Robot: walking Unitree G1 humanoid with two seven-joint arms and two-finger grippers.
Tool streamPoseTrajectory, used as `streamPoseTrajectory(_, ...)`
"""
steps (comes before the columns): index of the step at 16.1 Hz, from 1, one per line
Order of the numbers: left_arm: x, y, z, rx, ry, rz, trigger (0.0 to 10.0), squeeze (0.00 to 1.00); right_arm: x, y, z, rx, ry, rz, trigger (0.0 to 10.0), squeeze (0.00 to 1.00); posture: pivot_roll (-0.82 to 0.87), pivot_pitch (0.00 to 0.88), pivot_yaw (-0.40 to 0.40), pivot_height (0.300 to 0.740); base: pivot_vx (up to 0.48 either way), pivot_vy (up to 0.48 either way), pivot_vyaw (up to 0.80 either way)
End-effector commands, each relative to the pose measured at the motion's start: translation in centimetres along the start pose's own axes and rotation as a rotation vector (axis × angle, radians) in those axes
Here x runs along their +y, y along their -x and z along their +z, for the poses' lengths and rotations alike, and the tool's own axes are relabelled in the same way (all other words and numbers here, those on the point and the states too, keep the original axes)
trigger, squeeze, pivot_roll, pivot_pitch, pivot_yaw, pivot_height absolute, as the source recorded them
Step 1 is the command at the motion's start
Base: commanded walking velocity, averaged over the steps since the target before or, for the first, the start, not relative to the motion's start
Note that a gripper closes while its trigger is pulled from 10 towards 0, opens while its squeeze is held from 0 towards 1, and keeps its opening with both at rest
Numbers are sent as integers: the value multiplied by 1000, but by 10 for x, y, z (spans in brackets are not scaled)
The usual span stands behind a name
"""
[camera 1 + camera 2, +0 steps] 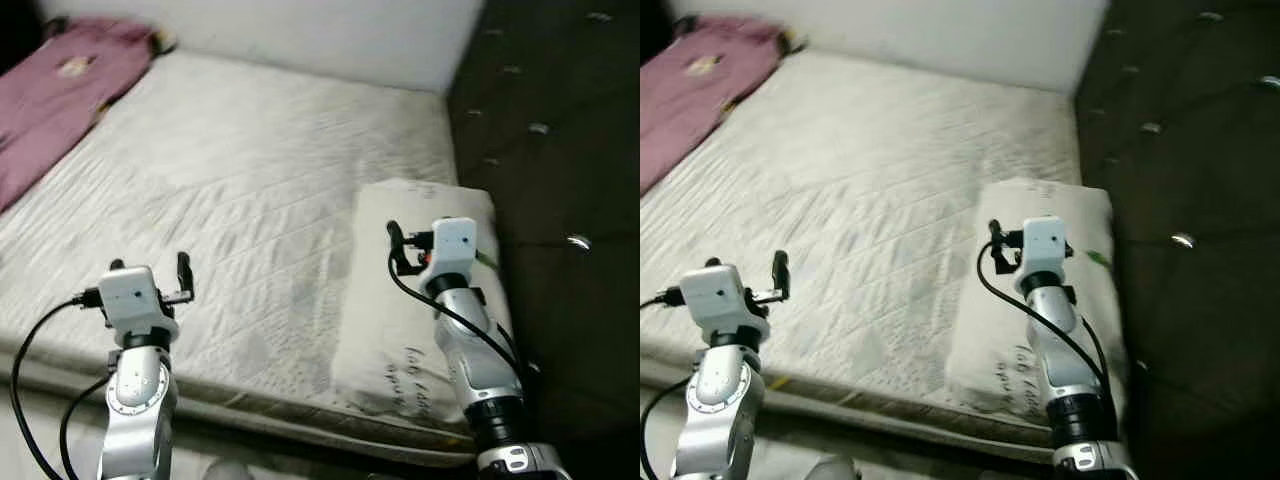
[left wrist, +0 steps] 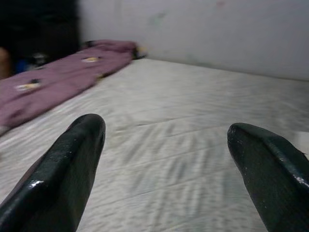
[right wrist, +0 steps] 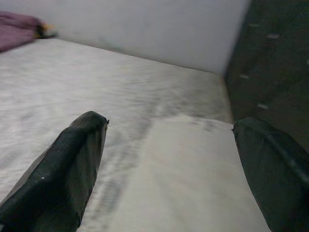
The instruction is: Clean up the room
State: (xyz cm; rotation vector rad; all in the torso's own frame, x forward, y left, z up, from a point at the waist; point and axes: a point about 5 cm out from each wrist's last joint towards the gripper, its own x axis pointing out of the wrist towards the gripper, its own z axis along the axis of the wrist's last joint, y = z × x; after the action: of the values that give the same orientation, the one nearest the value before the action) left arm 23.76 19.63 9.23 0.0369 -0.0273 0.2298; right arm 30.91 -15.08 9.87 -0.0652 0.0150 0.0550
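dark handwriting on pillow (image 1: 425, 300) near edge, illegible

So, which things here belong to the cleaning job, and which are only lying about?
Belong to the job:
- pillow, under the open right gripper
- purple blanket, far left on the bed
- left gripper, open

Only there:
- mattress
- dark headboard
- white wall

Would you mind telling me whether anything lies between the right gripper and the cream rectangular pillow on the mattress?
Nothing visible does: the right gripper, fingers spread, hovers directly over the cream rectangular pillow on the quilted mattress.
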Motion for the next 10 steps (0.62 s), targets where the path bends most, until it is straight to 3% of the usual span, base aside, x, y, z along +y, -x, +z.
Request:
streamPoseTrajectory(1,-4,0,-1,4,0,-12,10000,0,-7,1,-2,15,3,-34,10000,0,37,0,-49,738,0,0,-800)
streamPoseTrajectory(6,-3,2,-4,17,12,2,10000,0,-12,10,-8,40,24,-30,10000,0,32,0,-52,738,0,0,-800)
streamPoseTrajectory(10,-6,6,-6,35,49,-12,10000,0,-11,14,-10,51,37,-18,10000,0,33,0,-58,738,0,0,0)
